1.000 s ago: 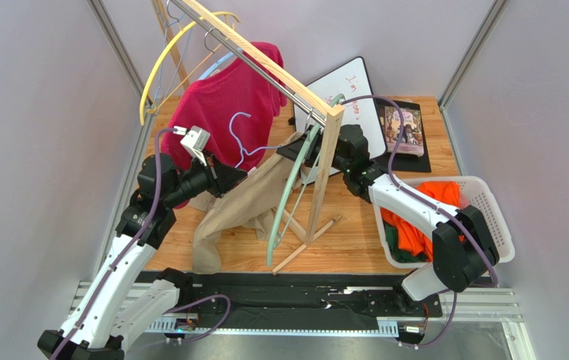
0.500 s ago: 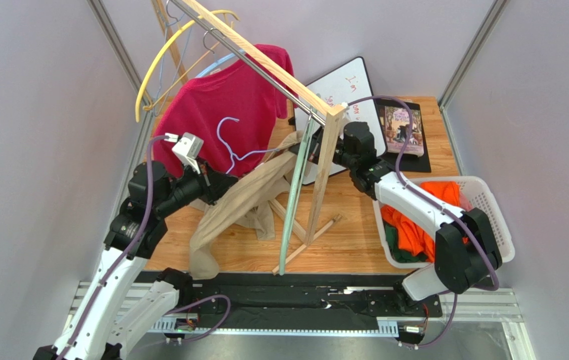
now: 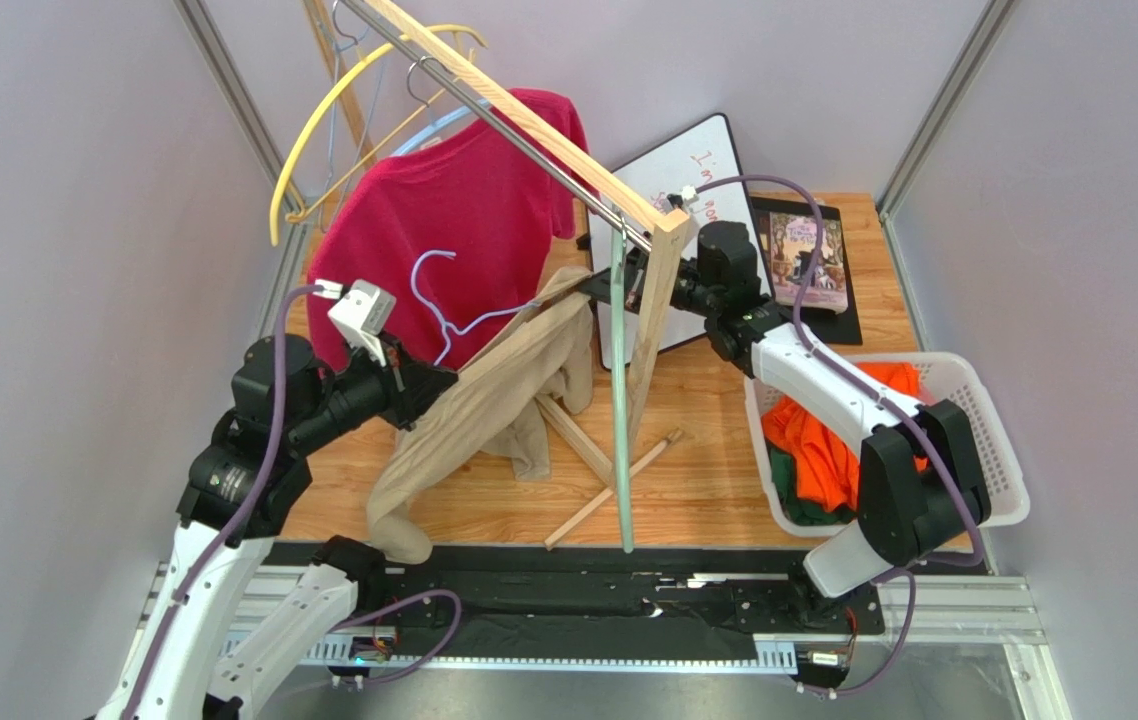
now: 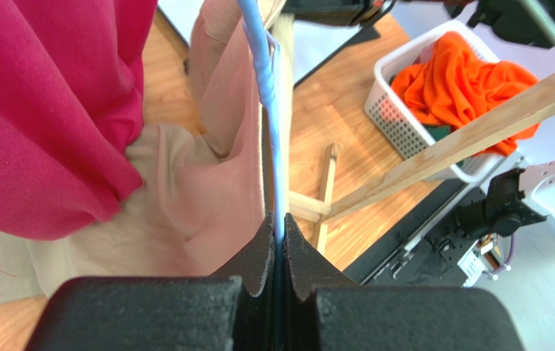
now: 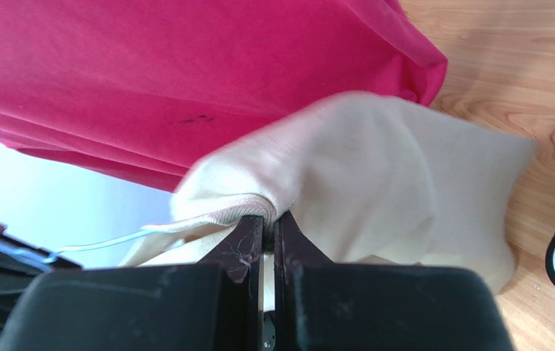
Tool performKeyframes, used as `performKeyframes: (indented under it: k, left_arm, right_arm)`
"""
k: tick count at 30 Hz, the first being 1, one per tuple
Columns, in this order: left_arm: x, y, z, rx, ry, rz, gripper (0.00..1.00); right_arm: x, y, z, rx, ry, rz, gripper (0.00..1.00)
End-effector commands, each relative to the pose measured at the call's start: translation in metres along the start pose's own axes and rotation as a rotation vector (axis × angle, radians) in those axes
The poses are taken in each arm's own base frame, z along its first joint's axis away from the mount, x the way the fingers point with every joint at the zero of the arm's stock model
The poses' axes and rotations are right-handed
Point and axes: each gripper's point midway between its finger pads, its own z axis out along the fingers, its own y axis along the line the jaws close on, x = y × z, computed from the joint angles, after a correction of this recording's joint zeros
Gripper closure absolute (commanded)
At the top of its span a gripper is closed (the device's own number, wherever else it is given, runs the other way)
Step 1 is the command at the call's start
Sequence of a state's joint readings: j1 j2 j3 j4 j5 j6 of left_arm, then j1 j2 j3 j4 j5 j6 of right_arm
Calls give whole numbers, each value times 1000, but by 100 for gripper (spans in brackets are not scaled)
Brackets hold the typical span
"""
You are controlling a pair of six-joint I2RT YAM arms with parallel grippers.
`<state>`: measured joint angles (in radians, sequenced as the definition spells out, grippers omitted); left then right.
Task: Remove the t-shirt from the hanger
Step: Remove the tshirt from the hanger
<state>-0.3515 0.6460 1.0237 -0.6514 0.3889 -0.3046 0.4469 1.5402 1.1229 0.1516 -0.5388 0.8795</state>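
A beige t-shirt (image 3: 485, 413) hangs stretched on a light blue wire hanger (image 3: 437, 300) between my two grippers. My left gripper (image 3: 437, 383) is shut on the hanger's wire (image 4: 272, 110), with the t-shirt (image 4: 207, 183) draped just left of it. At the cloth's far end, behind the wooden post, my right gripper (image 3: 613, 293) is shut on the ribbed collar of the t-shirt (image 5: 376, 175). In the right wrist view the jaws (image 5: 269, 219) pinch the collar edge, and the hanger wire (image 5: 104, 241) runs off to the left.
A wooden rack (image 3: 530, 120) slants overhead, with a red shirt (image 3: 455, 210) and a yellow hanger (image 3: 320, 128) on it. A pale green hanger (image 3: 620, 405) dangles from its metal rail. A whiteboard (image 3: 695, 180), a book (image 3: 808, 255) and a white basket (image 3: 933, 360) of orange clothes lie to the right.
My right gripper has shut on the t-shirt's collar. The left arm pulled the hanger toward the near left, stretching the cloth. The green hanger swung upright.
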Motion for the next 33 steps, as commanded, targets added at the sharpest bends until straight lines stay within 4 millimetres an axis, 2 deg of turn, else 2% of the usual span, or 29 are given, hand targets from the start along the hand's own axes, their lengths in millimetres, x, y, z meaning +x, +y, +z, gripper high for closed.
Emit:
performKeyframes:
  k: [1, 3, 5, 6, 7, 10, 11, 16, 23, 26, 29, 33]
  left_arm:
    - [-5, -2, 1, 7, 28, 18, 100]
    - [2, 4, 9, -2, 80, 11, 100]
    - [0, -7, 10, 64, 84, 25, 100]
    - [-2, -11, 10, 87, 70, 30, 100]
    - [-2, -14, 9, 105, 59, 33, 100]
    - [-9, -28, -2, 164, 15, 68, 100]
    - [-2, -30, -4, 178, 51, 76, 100]
    - [1, -35, -12, 199, 73, 101, 100]
    - [5, -34, -7, 212, 122, 88, 100]
    - [7, -18, 1, 128, 147, 72, 100]
    - [7, -10, 6, 93, 157, 72, 100]
    - [4, -12, 10, 107, 158, 78, 100]
  right_arm:
    - [-34, 33, -12, -111, -95, -74, 100]
    - [-35, 38, -15, -133, -110, -68, 100]
    - [-36, 34, -13, -98, -111, -55, 100]
    - [-46, 33, -12, -72, -136, -56, 100]
    - [-41, 18, -7, -16, -111, -25, 100]
    - [-46, 7, 3, 24, -108, 10, 100]
    - [-47, 7, 5, 25, -106, 15, 100]
    - [-50, -4, 19, 80, -63, 47, 100]
    - [-50, 8, 21, 43, -43, -10, 100]
    - [-44, 25, 10, 8, -42, -69, 99]
    - [-36, 36, -5, -37, -58, -78, 95]
    - [-35, 52, -13, -83, -70, -83, 96]
